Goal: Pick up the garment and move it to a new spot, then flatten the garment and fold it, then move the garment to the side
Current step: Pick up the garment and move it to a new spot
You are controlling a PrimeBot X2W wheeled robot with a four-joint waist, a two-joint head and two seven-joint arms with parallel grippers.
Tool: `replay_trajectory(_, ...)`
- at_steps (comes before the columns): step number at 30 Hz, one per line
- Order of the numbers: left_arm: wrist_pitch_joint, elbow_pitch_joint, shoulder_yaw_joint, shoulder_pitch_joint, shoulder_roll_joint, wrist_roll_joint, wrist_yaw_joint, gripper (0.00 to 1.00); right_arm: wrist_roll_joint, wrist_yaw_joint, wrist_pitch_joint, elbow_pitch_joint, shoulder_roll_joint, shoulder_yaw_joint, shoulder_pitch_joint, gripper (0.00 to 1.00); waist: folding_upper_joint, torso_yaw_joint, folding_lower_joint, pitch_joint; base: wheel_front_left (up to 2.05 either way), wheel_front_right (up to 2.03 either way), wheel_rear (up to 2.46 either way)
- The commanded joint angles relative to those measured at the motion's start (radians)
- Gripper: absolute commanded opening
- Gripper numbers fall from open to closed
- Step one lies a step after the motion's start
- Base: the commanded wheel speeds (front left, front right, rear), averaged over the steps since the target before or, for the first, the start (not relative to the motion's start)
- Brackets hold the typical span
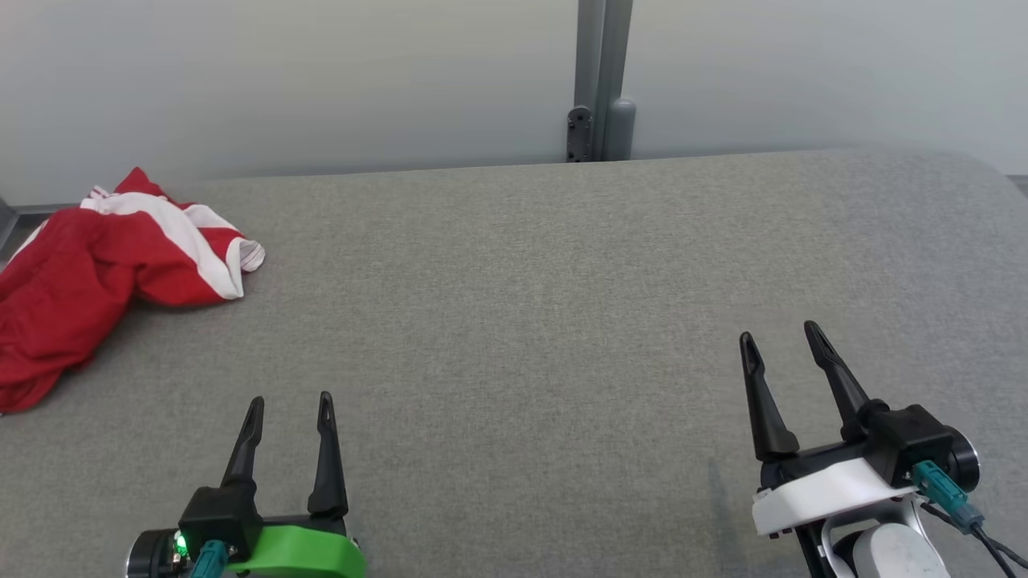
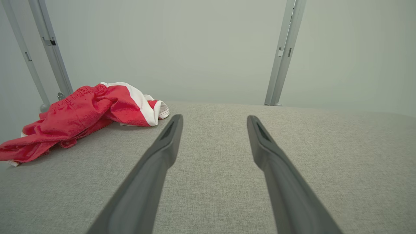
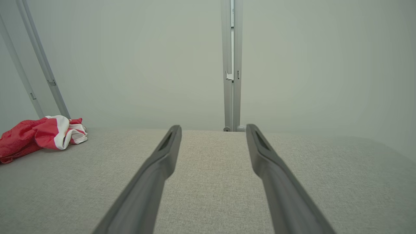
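The garment (image 1: 96,273) is a red piece of clothing with white stripes, crumpled in a heap at the far left of the grey fabric surface (image 1: 522,321). It also lies at the left in the left wrist view (image 2: 81,113) and small at the far left in the right wrist view (image 3: 39,133). My left gripper (image 1: 291,403) hovers near the front edge, open and empty, to the right of the heap and well short of it. At the lower right my right gripper (image 1: 781,335) is open too, with nothing between its fingers, far from the garment.
A pale wall runs behind the surface, with a grey vertical post (image 1: 602,80) at the middle of the back edge. Further grey posts (image 2: 48,48) stand behind the garment on the left. The surface's right end curves away.
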Motion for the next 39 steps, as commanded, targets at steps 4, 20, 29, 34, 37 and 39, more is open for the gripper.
replay_trajectory(4, -0.001, -0.001, -0.005, -0.013, 0.006, 0.007, 0.001, 1.0, -0.008, 0.0, -0.003, -0.018, -0.004, 0.002, 0.022, 1.0, 0.0, 0.099, 0.0, -0.002, 0.0, 0.0, 0.0)
replay_trajectory(20, -0.001, -0.021, 0.004, 0.009, 0.005, 0.009, 0.01, 1.0, -0.004, 0.0, -0.003, -0.016, -0.003, -0.01, 0.036, 1.0, 0.0, 0.434, 0.0, 0.0, 0.0, 0.0, 0.0)
replay_trajectory(29, -0.001, -0.051, 0.022, 0.026, 0.005, -0.007, 0.029, 1.0, -0.015, 0.0, -0.003, -0.004, -0.004, 0.032, 0.003, 1.0, 0.0, 0.488, 0.0, 0.021, 0.0, 0.0, 0.0)
replay_trajectory(34, -0.001, -0.069, 0.034, 0.039, 0.005, -0.018, 0.043, 1.0, -0.022, 0.0, -0.003, 0.003, -0.004, 0.054, -0.012, 1.0, 0.0, 0.493, 0.0, 0.035, 0.0, 0.0, 0.0)
replay_trajectory(37, -0.001, -0.073, 0.056, 0.043, 0.005, -0.019, 0.053, 1.0, -0.028, 0.0, -0.003, -0.001, -0.004, 0.06, -0.021, 1.0, 0.0, 0.494, 0.0, 0.045, 0.0, 0.0, 0.0)
replay_trajectory(39, -0.001, -0.074, 0.071, 0.043, 0.005, -0.018, 0.049, 1.0, -0.03, 0.0, -0.003, -0.007, -0.004, 0.058, -0.02, 1.0, 0.0, 0.494, 0.0, 0.052, 0.0, 0.0, 0.0)
